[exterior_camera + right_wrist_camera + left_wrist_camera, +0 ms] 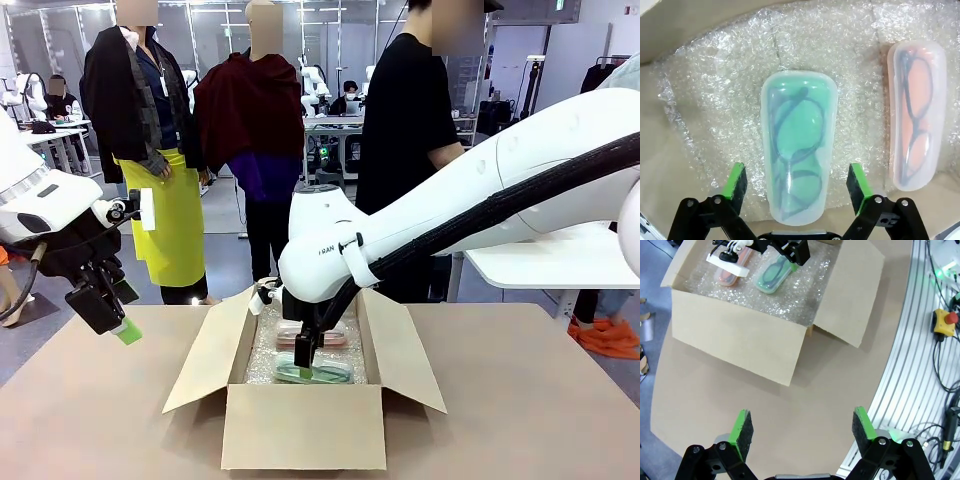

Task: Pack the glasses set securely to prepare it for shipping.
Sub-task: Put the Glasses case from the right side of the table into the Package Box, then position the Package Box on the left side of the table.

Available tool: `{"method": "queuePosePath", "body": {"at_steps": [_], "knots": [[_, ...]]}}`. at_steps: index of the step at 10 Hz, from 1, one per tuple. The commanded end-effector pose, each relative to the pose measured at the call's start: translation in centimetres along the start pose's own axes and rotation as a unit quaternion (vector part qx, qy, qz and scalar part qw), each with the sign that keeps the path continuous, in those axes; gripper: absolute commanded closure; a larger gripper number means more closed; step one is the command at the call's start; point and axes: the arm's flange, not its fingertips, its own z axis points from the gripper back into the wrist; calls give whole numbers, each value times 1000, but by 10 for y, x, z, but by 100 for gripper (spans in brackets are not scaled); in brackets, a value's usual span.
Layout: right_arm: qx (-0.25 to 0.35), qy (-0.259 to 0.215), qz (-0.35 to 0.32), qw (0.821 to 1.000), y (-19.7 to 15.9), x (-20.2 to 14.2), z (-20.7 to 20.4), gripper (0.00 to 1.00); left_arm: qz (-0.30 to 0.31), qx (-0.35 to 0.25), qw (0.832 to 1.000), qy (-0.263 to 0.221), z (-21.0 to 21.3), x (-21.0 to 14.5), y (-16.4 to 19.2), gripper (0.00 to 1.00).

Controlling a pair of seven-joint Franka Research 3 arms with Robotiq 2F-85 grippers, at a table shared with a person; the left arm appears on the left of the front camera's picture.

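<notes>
The right jaws stand apart, their green pads [738, 182] flanking the lower end of the mint green case [799, 150] with a gap on each side, so nothing is clamped. That case lies flat on the bubble wrap [715, 75] lining the open cardboard box [300, 425], with the pink case [916, 115] alongside it and not touching (glasses show through both lids). The left jaws are also apart and empty, one pad [742, 432] visible above the bare table [520, 400] off the box's left side, and a person in black [405, 110] stands at the far edge.
</notes>
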Motion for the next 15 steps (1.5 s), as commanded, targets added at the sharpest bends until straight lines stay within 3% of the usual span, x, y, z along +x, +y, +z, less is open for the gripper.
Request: {"method": "queuePosePath", "body": {"at_steps": [1,11,12,13,15], "knots": [[1,-1,0,1000,3,1,1,0,3,-3,1000,-10,0,0,0,0],[0,0,0,1000,0,0,0,0,0,0,1000,0,0,0,0,0],[9,-10,-21,1000,3,-17,31,0,47,-6,999,-8,4,3,19,0],[19,-18,-54,998,5,-36,56,0,103,-60,992,-29,6,4,35,0],[26,-93,-124,988,10,-78,91,0,181,-101,977,-44,2,-4,69,0]]}}
